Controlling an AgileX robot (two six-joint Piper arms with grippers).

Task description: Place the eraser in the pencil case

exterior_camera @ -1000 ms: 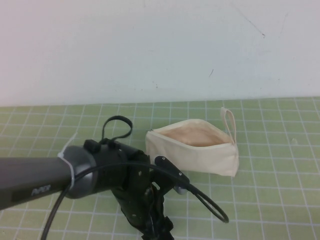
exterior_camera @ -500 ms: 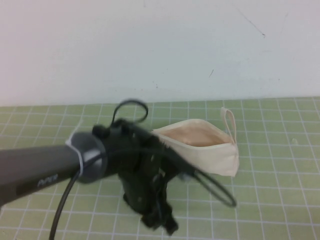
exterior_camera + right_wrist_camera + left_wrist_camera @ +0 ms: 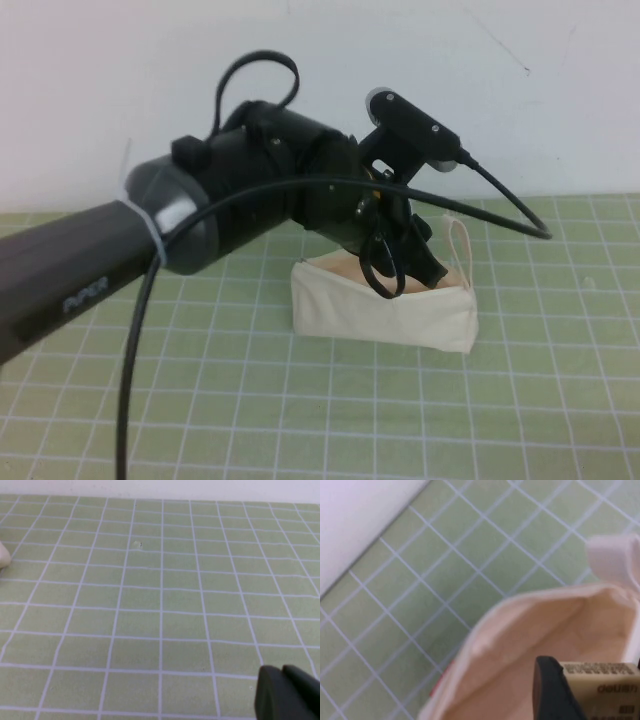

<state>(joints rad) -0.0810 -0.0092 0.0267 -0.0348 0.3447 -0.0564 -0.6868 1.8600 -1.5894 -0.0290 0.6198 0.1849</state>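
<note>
The cream-white pencil case (image 3: pixel 385 315) lies open on the green grid mat, its loop strap (image 3: pixel 460 245) at the right end. My left gripper (image 3: pixel 400 265) hangs over the open mouth and is shut on the eraser. In the left wrist view the tan eraser (image 3: pixel 600 687) with dark print sits against a dark finger (image 3: pixel 547 690), just above the pale beige lining (image 3: pixel 520 630). The eraser is hidden in the high view. My right gripper (image 3: pixel 287 692) is shut and empty, low over bare mat, and is out of the high view.
The green grid mat (image 3: pixel 250 400) covers the table up to a white wall (image 3: pixel 500 100) behind. The left arm's black cable (image 3: pixel 135 380) hangs down at the left. A pale edge (image 3: pixel 2 555) shows at the side of the right wrist view.
My left arm has risen from low in front of the pouch and swung back and right, so its gripper now hangs over the pouch's open mouth. The pouch has not moved.
</note>
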